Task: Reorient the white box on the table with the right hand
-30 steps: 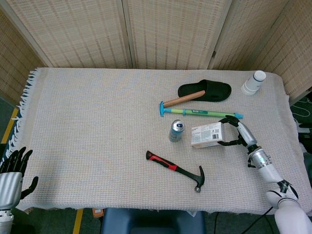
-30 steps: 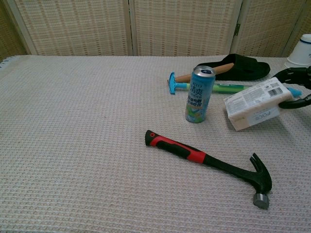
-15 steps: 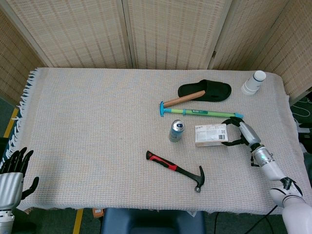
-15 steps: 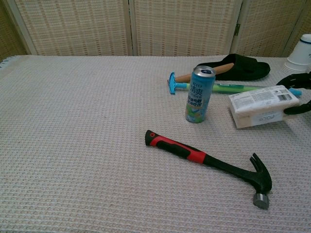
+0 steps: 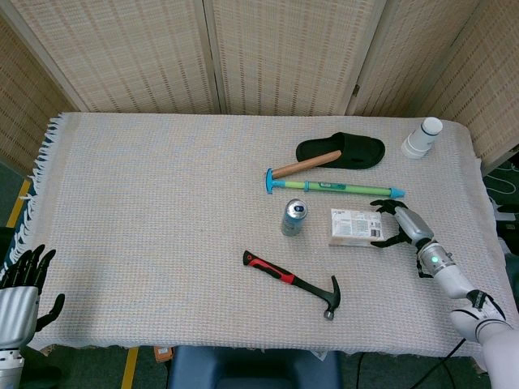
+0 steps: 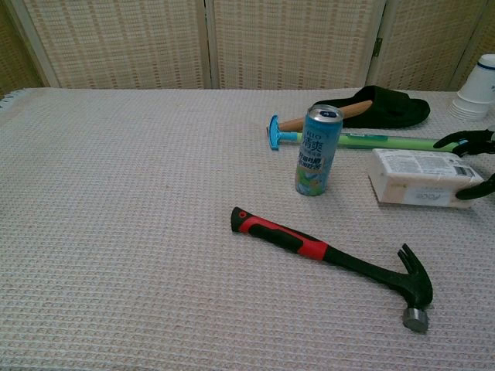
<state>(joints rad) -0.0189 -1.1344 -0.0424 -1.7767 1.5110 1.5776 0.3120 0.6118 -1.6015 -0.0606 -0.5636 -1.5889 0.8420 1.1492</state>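
The right robot hand (image 5: pixel 397 224) is seen curled around the right end of the white box (image 5: pixel 353 227), fingers (image 6: pixel 462 140) above and below it, seemingly in contact. The box lies flat on the worktop (image 5: pixel 162 194), just right of the can (image 5: pixel 294 217). It is judged light, a soft plastic-wrapped tissue pack, best held across its short end.

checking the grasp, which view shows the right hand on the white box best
The head view: the whole right hand shows, fingers around the white box's end. The chest view shows only its dark fingertips at the frame edge.
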